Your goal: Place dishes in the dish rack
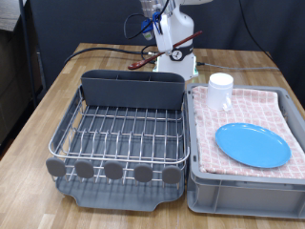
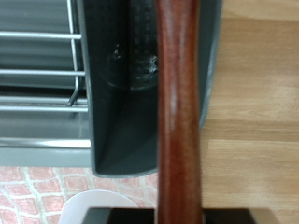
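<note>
Hovering above the dish rack's [image 1: 119, 134] utensil trough [image 1: 132, 89], the hand [image 1: 164, 57] was closed on the wooden spoon [image 2: 179, 103], which slanted lengthwise above the trough. Off to the hand's side, the white cup [image 1: 220, 92] and blue plate [image 1: 252, 144] sat on the checked cloth [image 1: 272, 107] in the grey bin [image 1: 238, 196].

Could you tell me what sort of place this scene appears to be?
Probably a lab bench staged as a dishwashing spot: a wooden table carries a dish rack and a cloth-lined bin with a plate and cup, cables trailing behind. The end effector holds a wooden spoon.
</note>
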Available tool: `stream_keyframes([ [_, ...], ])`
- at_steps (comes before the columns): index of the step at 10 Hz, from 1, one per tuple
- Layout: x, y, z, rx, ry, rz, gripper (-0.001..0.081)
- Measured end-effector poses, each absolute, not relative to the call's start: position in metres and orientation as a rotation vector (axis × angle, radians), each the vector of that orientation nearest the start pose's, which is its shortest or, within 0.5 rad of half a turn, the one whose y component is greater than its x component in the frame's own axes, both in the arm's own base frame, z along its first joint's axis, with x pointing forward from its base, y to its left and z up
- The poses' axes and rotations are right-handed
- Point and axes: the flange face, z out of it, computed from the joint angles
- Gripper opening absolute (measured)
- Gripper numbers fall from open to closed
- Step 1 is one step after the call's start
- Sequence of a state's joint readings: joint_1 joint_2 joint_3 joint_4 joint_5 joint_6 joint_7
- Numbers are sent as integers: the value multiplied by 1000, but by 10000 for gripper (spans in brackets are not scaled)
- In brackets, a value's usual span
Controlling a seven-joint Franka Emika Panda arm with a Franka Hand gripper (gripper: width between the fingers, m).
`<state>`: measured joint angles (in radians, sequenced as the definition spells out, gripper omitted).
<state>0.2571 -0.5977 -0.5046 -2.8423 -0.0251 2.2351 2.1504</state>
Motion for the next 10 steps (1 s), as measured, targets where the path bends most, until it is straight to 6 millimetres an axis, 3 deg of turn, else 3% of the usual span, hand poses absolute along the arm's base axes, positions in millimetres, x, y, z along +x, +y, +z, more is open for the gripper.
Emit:
stream_keyframes([
  [4,331,-63,313,-1214,2747,479,95],
  [10,338,-83,287,-1136,2812,382,95],
])
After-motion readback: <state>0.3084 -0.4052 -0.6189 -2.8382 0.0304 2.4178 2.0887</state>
